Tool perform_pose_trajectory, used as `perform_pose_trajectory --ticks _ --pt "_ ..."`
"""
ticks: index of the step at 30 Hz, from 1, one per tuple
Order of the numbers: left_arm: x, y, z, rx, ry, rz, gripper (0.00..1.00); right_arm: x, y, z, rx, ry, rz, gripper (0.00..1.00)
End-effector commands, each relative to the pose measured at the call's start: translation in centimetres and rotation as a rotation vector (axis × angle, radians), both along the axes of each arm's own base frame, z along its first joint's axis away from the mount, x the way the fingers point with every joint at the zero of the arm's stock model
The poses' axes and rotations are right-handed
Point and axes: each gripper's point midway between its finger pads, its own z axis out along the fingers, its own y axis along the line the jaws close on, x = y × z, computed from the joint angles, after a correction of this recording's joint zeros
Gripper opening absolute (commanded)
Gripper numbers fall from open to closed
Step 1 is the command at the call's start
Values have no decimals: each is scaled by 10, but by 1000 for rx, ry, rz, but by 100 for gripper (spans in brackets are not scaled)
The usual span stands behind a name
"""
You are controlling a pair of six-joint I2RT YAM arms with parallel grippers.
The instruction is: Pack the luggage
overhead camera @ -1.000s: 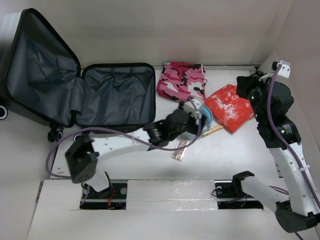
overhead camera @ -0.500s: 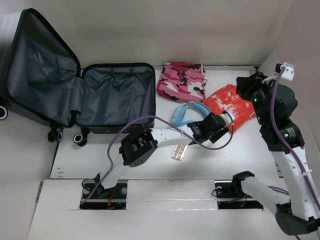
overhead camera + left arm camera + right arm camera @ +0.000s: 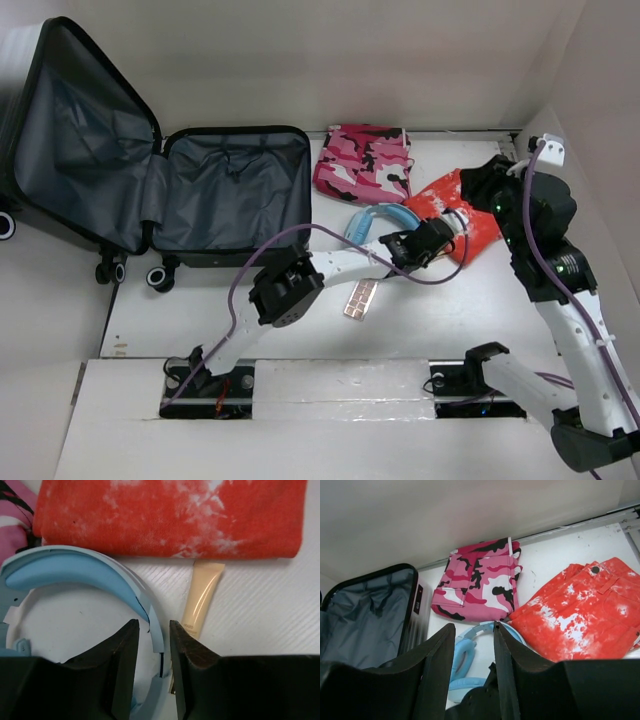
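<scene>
Evidently lining up a pick, the left gripper (image 3: 152,626) straddles the headband of the blue headphones (image 3: 75,567), jaws narrowly parted, not yet pinching. The right gripper (image 3: 474,630) hovers near the far-right corner, slightly parted and empty. The luggage (image 3: 235,195) lies open at the far-left corner, ready for loading.

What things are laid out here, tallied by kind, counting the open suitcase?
suitcase: 1
folded cloths: 2, the pink camouflage cloth and the red-and-white cloth
light blue headphones: 1
beige tube: 1
flat gridded card: 1
Total: 6
</scene>
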Motion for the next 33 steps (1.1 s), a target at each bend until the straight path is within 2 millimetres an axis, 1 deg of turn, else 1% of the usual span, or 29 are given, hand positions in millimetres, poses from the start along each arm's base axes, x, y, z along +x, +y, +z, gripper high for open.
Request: perform_pose_trajectory --ticks 1,3,4,5,6,7,8,9,10,12,13,15,16,17,18,19,20,21,22,23,25,26,27,28,29,30,31,32,33 --pt "4 -2 -5 1 27 3 26 -5 -2 12 4 -46 7 43" --pt "3 -4 -4 -6 26 -13 26 -8 -2 15 6 -55 7 43" --pt "3 -4 -4 -5 26 -13 30 -8 -2 15 6 -55 7 43" --pt "3 -5 -7 3 30 -13 32 -7 -2 11 4 -46 7 43" --pt "2 -2 -16 25 41 -13 35 -6 -2 13 6 -55 7 43" --pt "4 -3 -12 20 31 -5 37 -6 -2 13 6 -55 7 43" --pt "4 -2 -19 30 36 -5 37 -7 0 13 7 -55 18 43" --pt "4 -2 -24 39 40 -5 25 -7 0 13 7 -55 18 43" --pt "4 -2 -25 39 40 -5 17 -8 -1 12 7 -55 18 43" --pt "2 1 -22 34 46 2 4 -8 -1 11 7 -55 18 43" --pt "3 -2 -17 13 36 2 0 -8 -1 11 7 -55 18 43" --pt "4 4 -11 10 27 23 0 -8 -2 11 6 -55 9 43" --pt "4 4 5 -12 17 23 0 -8 -2 11 6 -55 9 43" --pt "5 8 13 -18 4 35 0 -11 -3 14 9 -64 9 43" --pt "7 14 24 -22 -17 57 0 -11 -3 14 9 -64 9 43" --pt "9 23 46 -46 -49 84 0 -11 -3 14 9 -64 9 43" --pt "7 27 56 -59 -55 84 0 -11 -3 14 9 -64 9 43" --pt "12 35 70 -64 -88 124 0 -9 -3 12 9 -64 9 43" --pt "13 39 89 -83 -115 135 0 -8 -1 11 10 -66 18 43" --pt "12 49 115 -115 -140 153 0 -8 -1 13 13 -75 18 43" --pt "17 62 151 -155 -216 191 0 -7 4 12 24 -76 42 43" --pt "20 74 183 -206 -251 214 0 -7 4 12 24 -76 42 43" --pt "25 83 196 -232 -263 231 0 -4 5 5 19 -58 42 43" --pt "32 96 214 -252 -297 271 0 -4 5 5 19 -58 42 43" --pt "37 107 223 -262 -308 296 0 -3 6 2 19 -57 42 43" --pt "48 130 248 -310 -335 339 0 -2 8 -4 17 -45 54 43" --pt "56 145 260 -342 -349 383 0 -2 8 -1 19 -53 54 43" --pt "64 161 267 -363 -355 427 0 -2 14 -9 28 -35 83 43" --pt "80 192 278 -411 -356 509 0 1 17 -18 26 -23 95 43"
